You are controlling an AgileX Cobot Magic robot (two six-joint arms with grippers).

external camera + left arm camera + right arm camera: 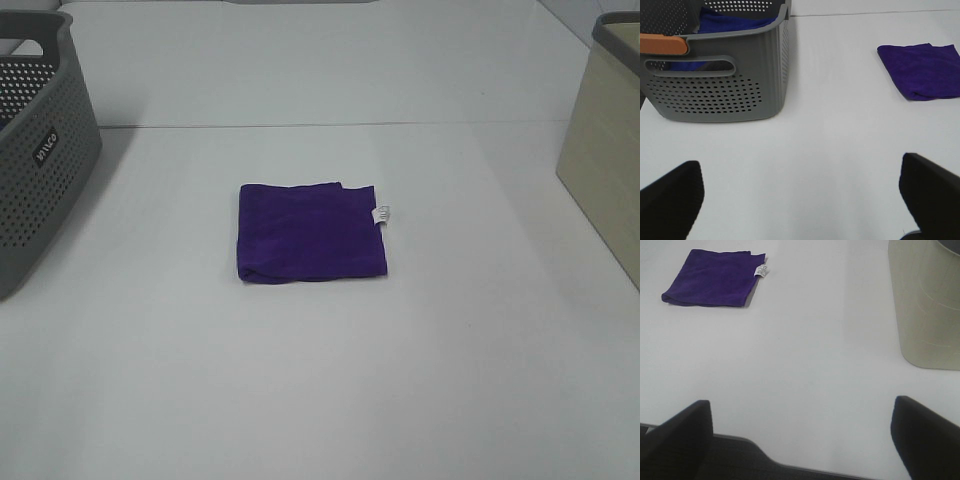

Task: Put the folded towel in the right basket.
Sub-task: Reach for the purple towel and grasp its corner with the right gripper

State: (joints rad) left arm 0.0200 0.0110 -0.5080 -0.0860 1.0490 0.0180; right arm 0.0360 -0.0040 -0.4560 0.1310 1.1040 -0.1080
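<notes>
**Figure. The towel before any grasp.** The folded towel (pixel 312 232), a purple square with a white label (pixel 382 213) at its right edge, lay flat near the middle of the table (pixel 320 410), well apart from both containers. The right basket (pixel 605 150), beige and smooth-walled, stood at the table's right side. The grey perforated basket (pixel 40 150) stood at the left and already held some purple cloth (pixel 732 22). My right gripper (pixel 801 437) hung above the table's near edge with its jaws spread wide and nothing between them. My left gripper (pixel 801 197) was equally wide and empty, near the grey basket. Neither arm appeared in the high view, and neither touched the towel.

**Judged risks.**
- (a) The towel lay thin on a smooth surface, so a shallow descent could have pinched only the top layer, and the fold would have opened on lifting.
- (b) Closing too far to one side could have pushed the towel along the table rather than gripping it.
- (c) A grasp at one edge would have left the rest hanging, and on a low carry that part could have caught the tall wall of the right basket or draped over its rim.
- (d) The purple cloth in the grey basket could have drawn me to the wrong side.
</notes>
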